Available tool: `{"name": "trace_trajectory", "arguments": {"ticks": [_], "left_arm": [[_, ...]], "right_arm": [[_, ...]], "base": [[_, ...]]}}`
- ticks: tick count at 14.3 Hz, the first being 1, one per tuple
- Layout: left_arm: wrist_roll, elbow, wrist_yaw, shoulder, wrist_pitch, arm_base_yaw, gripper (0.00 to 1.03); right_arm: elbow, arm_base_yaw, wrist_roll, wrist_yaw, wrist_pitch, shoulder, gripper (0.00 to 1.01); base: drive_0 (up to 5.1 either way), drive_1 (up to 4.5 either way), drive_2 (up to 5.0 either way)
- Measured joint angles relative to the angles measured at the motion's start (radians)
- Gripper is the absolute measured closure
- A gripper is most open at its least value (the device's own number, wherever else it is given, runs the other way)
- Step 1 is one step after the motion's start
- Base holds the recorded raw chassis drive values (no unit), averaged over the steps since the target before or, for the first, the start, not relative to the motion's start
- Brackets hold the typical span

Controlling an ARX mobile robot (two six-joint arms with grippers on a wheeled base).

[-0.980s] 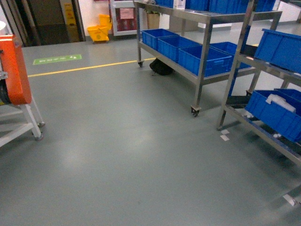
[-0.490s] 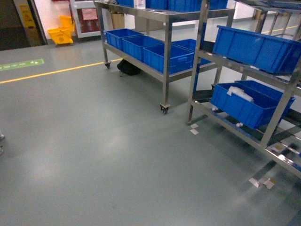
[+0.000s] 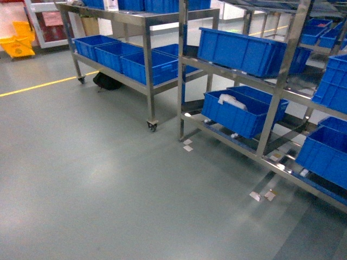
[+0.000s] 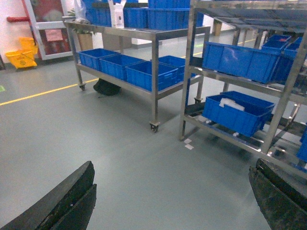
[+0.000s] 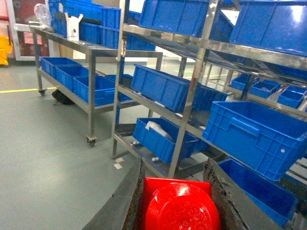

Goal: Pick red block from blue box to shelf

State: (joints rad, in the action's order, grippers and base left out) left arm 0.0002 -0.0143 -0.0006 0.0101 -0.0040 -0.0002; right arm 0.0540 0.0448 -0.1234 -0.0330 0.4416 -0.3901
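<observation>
While my head camera looks slantwise across the grey floor [image 3: 97, 179], I see the shelf [image 3: 276, 103] on the right, its steel uprights carrying dark-blue ribbed crates [image 3: 241, 51] on slanted tiers; one low crate [image 3: 238, 114] holds something white. Beyond the shelf stands a wheeled steel trolley [image 3: 146, 65] with more blue crates, a black bag [image 3: 107, 81] under it, and a yellow floor line [image 3: 38, 86] running behind. Neither arm shows here.

From my left wrist, the left gripper [image 4: 170, 201] has its two dark fingers spread wide at the bottom corners, nothing between them, bare floor below, the shelf off to the right.

From my right wrist, the right gripper [image 5: 175, 201] is clamped around the red block [image 5: 180, 206], its round embossed stud facing the lens, held in front of the shelf's lower tiers.
</observation>
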Motion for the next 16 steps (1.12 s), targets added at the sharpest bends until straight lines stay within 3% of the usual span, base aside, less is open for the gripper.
{"name": "trace_trajectory", "arguments": {"ticks": [16], "left_arm": [[0.0,0.0,0.0,0.0,0.0,0.0,0.05]], "right_arm": [[0.0,0.0,0.0,0.0,0.0,0.0,0.72]], "base": [[-1.6,-1.55,-1.6]]}}
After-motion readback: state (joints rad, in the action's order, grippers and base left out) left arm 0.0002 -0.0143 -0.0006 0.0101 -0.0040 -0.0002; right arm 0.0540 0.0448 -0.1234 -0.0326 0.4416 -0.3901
